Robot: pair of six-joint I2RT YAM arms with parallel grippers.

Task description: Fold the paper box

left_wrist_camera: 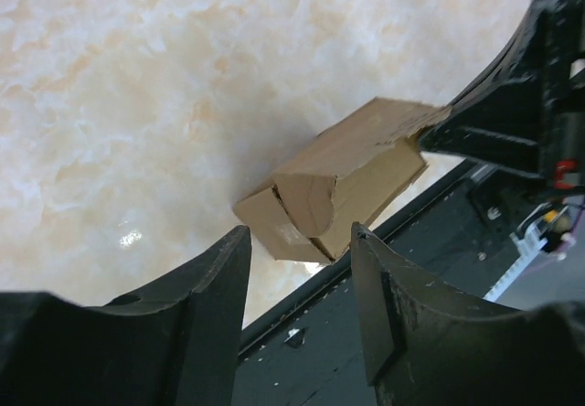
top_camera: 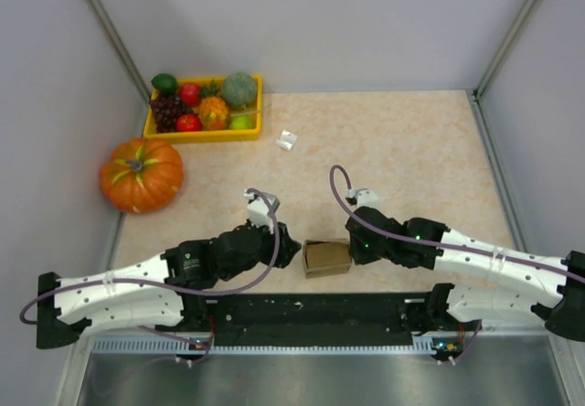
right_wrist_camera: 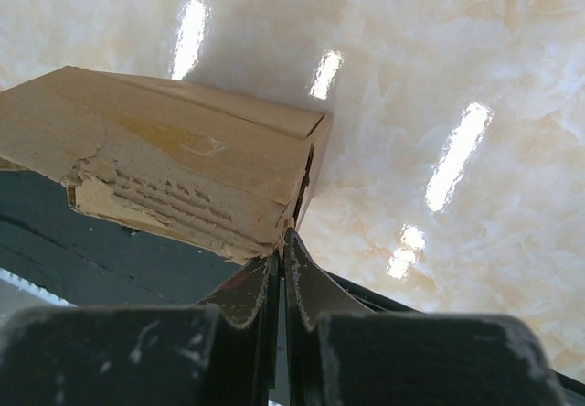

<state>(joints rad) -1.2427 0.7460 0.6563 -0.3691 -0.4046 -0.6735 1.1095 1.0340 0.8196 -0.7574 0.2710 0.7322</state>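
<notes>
Left end effector (left_wrist_camera: 300, 246) spread, right (right_wrist_camera: 280, 241) pinched.

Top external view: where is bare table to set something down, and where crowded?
Bare: the table from the white object rightward to the wall. Crowded: the near edge, where left end effector and right end effector flank the paper box; far left, fruit tray and pumpkin.

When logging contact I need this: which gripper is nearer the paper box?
Right. The right gripper is at the paper box, its fingers closed on the box's end edge. The left gripper is open, facing the opposite end, apparently just short of touching.
</notes>
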